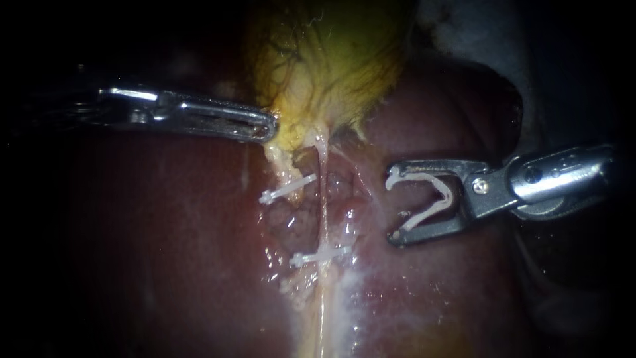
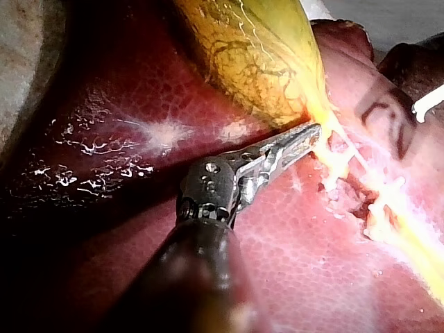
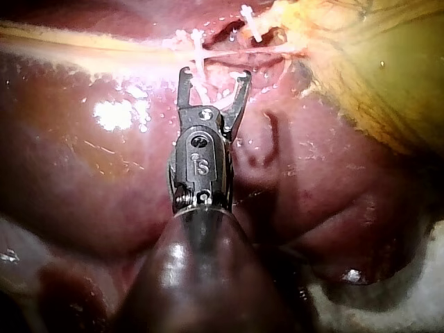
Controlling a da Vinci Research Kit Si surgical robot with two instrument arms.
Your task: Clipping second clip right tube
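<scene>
1. Dark red, glossy liver fills the field.
2. Yellow-green, veined gallbladder lies on it, up top.
3. Left instrument: slim steel end effector closed on gallbladder's lower edge.
4. Right instrument: end effector spread wide, gripping an open white V-shaped plastic clip, near the tubes' right side w/o touching.
5. Thin pale right tube runs down from gallbladder. A lower closed white clip sits across it.
6. An upper closed white clip sits on the strand beside it.

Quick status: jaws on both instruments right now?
Left instrument: jaws shut on the gallbladder's lower edge.
Right instrument: jaws spread wide, holding an open clip between them.
</scene>
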